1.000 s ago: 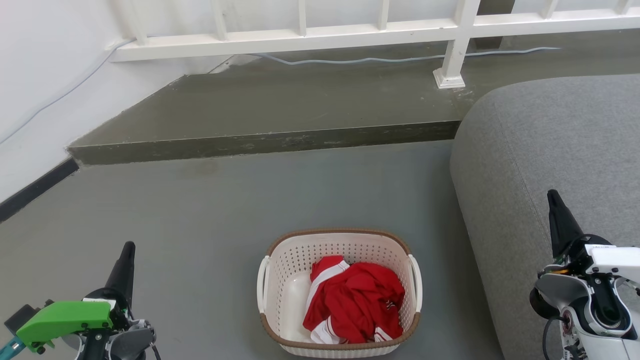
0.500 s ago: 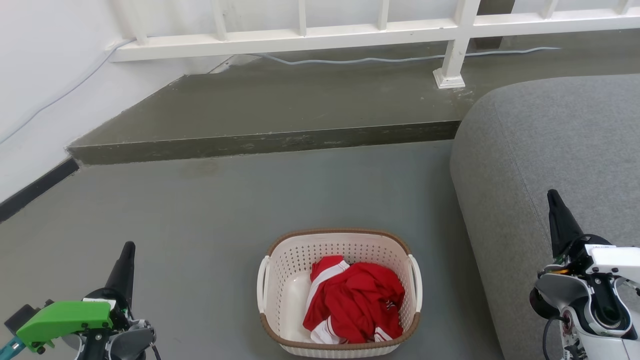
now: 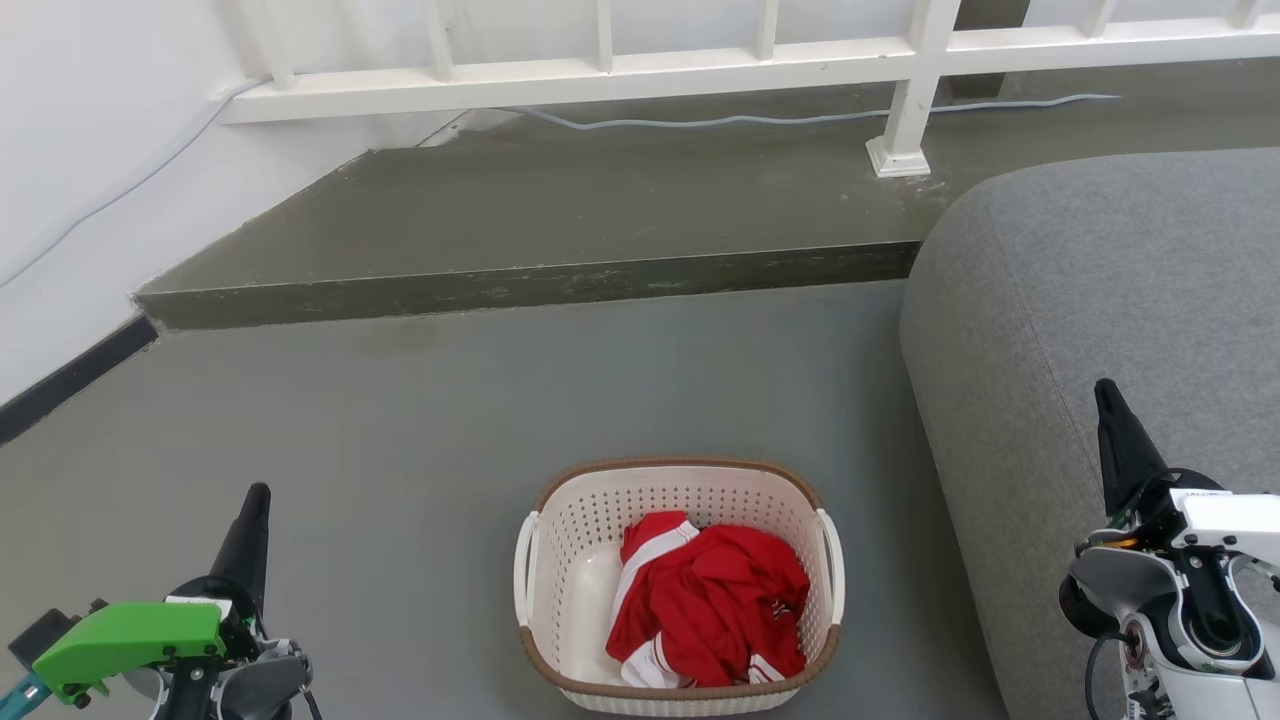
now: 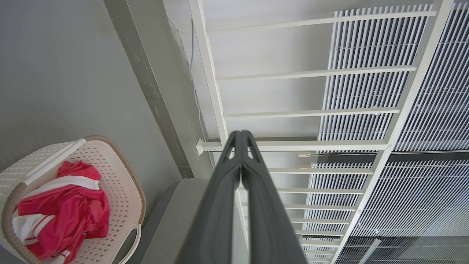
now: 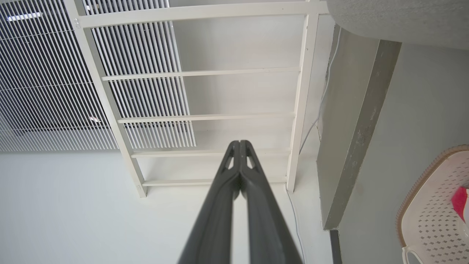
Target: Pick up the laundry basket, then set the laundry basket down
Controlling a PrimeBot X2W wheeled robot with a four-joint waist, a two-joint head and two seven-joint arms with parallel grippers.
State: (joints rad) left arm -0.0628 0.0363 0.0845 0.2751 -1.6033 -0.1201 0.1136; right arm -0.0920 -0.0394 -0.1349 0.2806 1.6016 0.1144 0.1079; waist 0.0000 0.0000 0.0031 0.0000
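The laundry basket (image 3: 560,560) is cream-white and perforated, with a brown woven rim and white side handles. It rests on the grey floor at the lower middle of the head view, with a crumpled red and white garment (image 3: 705,598) inside. My left gripper (image 3: 255,495) hangs shut to the basket's left, well apart from it. Over on the other side, my right gripper (image 3: 1103,388) is also shut, in front of the sofa. The basket (image 4: 117,176) lies at the lower left of the left wrist view, behind the shut left gripper (image 4: 241,132). The right wrist view has the basket's rim (image 5: 421,176) at its right edge, beside the shut right gripper (image 5: 239,142).
A grey sofa (image 3: 1100,290) fills the right side, close to the basket. A raised concrete step (image 3: 540,280) crosses behind the basket, with a white railing (image 3: 600,70) and a cable (image 3: 760,120) on it. A white wall (image 3: 90,150) stands at the left.
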